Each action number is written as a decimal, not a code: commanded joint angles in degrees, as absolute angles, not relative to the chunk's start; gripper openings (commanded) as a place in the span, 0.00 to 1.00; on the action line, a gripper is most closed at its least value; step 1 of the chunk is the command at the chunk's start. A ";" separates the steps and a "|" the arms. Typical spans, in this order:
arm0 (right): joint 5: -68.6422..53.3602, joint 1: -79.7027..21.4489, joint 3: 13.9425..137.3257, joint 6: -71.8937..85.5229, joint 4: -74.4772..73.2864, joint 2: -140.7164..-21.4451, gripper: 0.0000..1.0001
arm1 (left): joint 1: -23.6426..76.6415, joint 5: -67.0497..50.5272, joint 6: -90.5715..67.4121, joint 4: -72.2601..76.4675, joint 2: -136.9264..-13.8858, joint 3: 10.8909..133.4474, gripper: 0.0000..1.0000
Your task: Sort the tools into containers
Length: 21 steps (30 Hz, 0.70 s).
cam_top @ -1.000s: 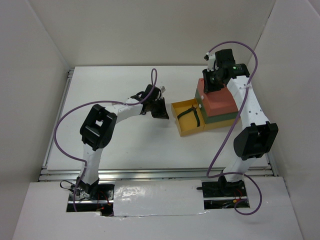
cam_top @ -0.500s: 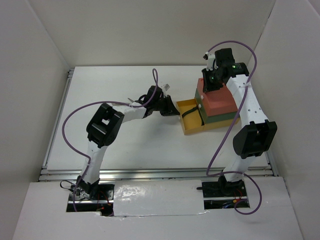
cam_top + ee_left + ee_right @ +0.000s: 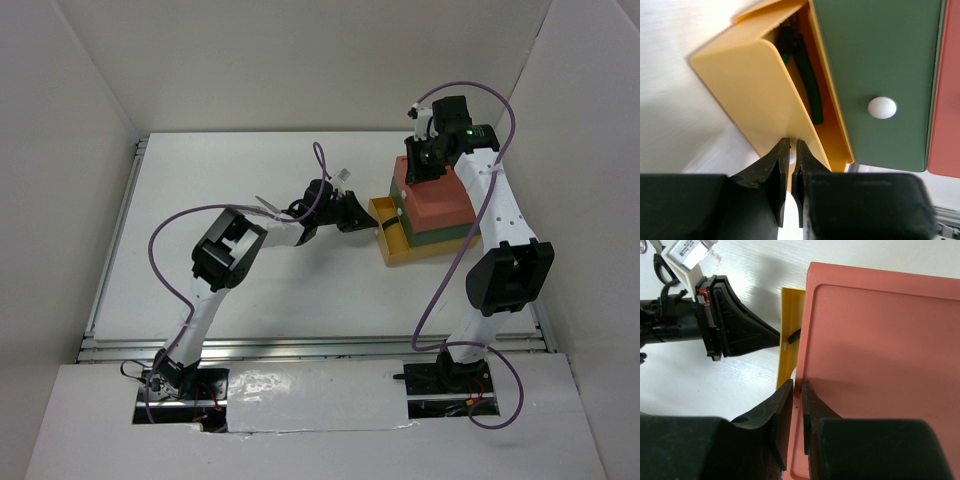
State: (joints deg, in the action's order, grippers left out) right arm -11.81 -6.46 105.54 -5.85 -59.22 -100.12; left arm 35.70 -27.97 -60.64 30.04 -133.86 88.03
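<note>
Pliers [image 3: 807,80] with dark green handles lying inside the yellow drawer [image 3: 750,95], bottom of the stack, long axis parallel to the drawer front – only part visible past the panel. Drawer pulled partly out toward the left arm, sticking out from under the green drawer [image 3: 875,60] and the red top box [image 3: 880,365]. Left gripper [image 3: 791,145] right at the drawer front, fingers almost together, apparently pinched on the small white knob [image 3: 785,346]; drawer directly ahead of its tips, slide axis running from gripper into the stack. Probably the closing push, so what counts is staying square to the front panel so the drawer does not skew. Left arm clearly nearer the drawer front. Right gripper [image 3: 796,385] over the stack, fingers closed to a thin slit with nothing between them, tips down on the left edge of the red top box – likely bracing the stack against the push. Scissors and wrench not made out in any view. Stack sitting on the right side of a white table [image 3: 250,180], plain white walls [image 3: 80,120] on three sides.
</note>
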 commanded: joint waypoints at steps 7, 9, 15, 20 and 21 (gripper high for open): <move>-15.64 -6.85 104.50 -4.83 -66.01 -103.45 0.19 | 38.32 -30.24 -67.50 43.86 -140.45 93.51 0.24; -15.82 -6.85 104.50 -4.92 -66.27 -103.36 0.19 | 38.76 -30.15 -67.76 45.17 -141.32 94.13 0.24; -16.35 -6.85 104.68 -4.75 -66.36 -103.54 0.19 | 39.29 -30.76 -67.77 46.84 -144.14 97.64 0.27; -16.44 -6.77 104.85 -4.92 -66.44 -104.06 0.19 | 39.99 -30.15 -68.03 47.37 -146.07 99.93 0.27; -16.44 -6.77 105.03 -5.01 -66.53 -104.15 0.19 | 39.99 -29.97 -68.29 47.37 -146.34 100.11 0.27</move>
